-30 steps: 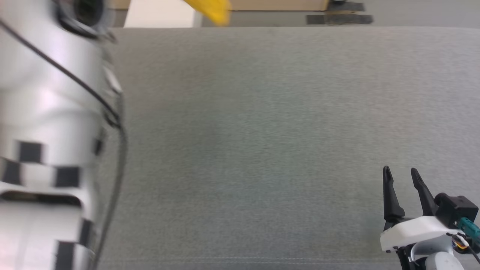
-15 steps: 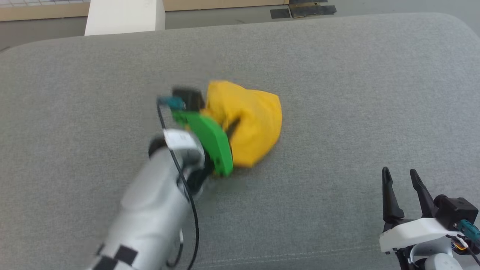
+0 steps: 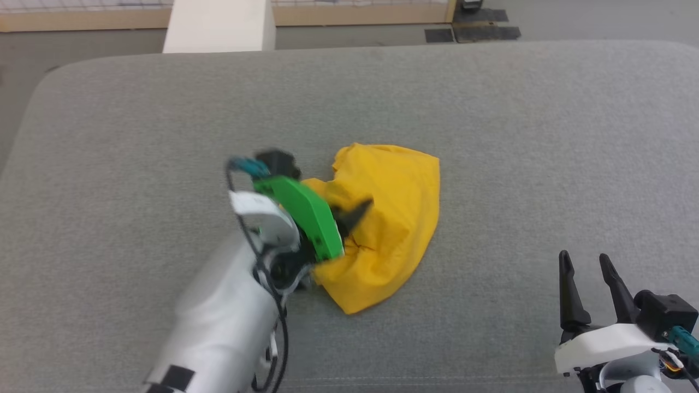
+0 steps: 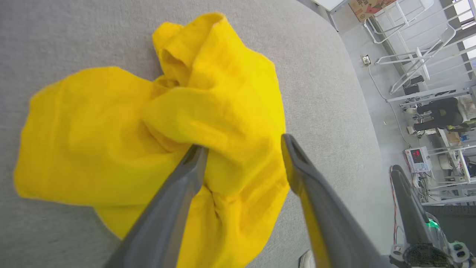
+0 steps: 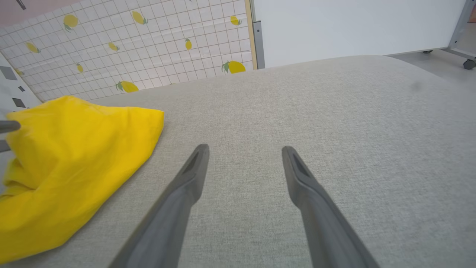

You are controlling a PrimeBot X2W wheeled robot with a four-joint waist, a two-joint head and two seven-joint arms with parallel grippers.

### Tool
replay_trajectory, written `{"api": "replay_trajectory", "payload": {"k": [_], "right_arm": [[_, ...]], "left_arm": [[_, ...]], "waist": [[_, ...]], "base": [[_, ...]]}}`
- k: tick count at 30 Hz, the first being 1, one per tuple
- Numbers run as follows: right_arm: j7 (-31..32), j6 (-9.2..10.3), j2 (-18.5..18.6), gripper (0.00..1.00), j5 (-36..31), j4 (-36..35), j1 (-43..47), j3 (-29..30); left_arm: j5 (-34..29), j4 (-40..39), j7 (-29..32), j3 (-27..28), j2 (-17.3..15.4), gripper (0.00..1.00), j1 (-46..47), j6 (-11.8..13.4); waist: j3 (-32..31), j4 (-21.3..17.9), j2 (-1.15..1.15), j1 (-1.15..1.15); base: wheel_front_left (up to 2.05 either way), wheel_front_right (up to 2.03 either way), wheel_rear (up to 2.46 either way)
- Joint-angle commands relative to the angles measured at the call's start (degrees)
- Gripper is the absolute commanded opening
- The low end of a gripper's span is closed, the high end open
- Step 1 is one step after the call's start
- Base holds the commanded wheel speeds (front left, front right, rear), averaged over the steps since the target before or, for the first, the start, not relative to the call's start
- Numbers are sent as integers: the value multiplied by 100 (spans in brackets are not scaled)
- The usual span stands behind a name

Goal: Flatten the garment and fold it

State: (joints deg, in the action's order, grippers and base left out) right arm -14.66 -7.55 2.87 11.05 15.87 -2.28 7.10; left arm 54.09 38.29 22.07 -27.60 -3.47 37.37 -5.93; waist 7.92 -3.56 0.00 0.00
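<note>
The garment is a plain yellow crumpled heap in the middle of the grey padded surface; no print shows. My left gripper, on a green mount, is over the heap's left side. In the left wrist view, the left gripper is open, its fingers spread wide with bunched folds of the garment under and between them. My right gripper is open near the front right edge, well apart from the cloth. The right wrist view has the right gripper empty over bare surface, the garment to its left.
A white post stands beyond the far edge, with floor and dark mats behind. The surface's rounded left corner drops to the floor. A lemon-print tiled wall and a white panel lie past the surface.
The left gripper has gone from shut on the garment to open, and the garment now lies slumped on the surface. The head camera has shifted. The right gripper has stayed put.
</note>
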Motion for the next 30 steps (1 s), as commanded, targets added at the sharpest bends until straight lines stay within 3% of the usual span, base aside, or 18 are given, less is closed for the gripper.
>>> {"api": "replay_trajectory", "payload": {"k": [1,5,9,14,19,24,30], "right_arm": [[-33,6,0,100,-29,15,47,-14],[-33,6,0,100,-52,30,12,-74],[-33,6,0,100,-55,35,-85,-116],[-33,6,0,100,-76,36,-166,-35],[-33,6,0,100,-76,31,-159,39],[-33,6,0,100,-83,14,-105,59],[-18,6,0,100,-122,-16,-29,89]], "left_arm": [[175,-193,-125,204,-44,100,160,49],[440,-817,-629,828,-259,100,258,143],[161,-1368,-1506,1246,-736,100,100,137],[-838,-1787,-2722,1319,-1421,100,-427,241],[-1811,-1995,-3474,1040,-1836,100,-1020,368],[-2116,-2120,-3661,1056,-1845,100,-1765,570],[-2026,-2216,-3698,1233,-1610,100,-2470,671]], "waist": [[-179,199,0,0],[-287,364,0,0],[-358,441,0,0],[-428,523,0,0],[-490,559,0,0],[-554,508,0,0],[-592,434,0,0]], "base": [[0,0,0],[0,0,0],[0,0,0],[0,0,0],[0,0,0],[0,0,0],[0,0,0]]}}
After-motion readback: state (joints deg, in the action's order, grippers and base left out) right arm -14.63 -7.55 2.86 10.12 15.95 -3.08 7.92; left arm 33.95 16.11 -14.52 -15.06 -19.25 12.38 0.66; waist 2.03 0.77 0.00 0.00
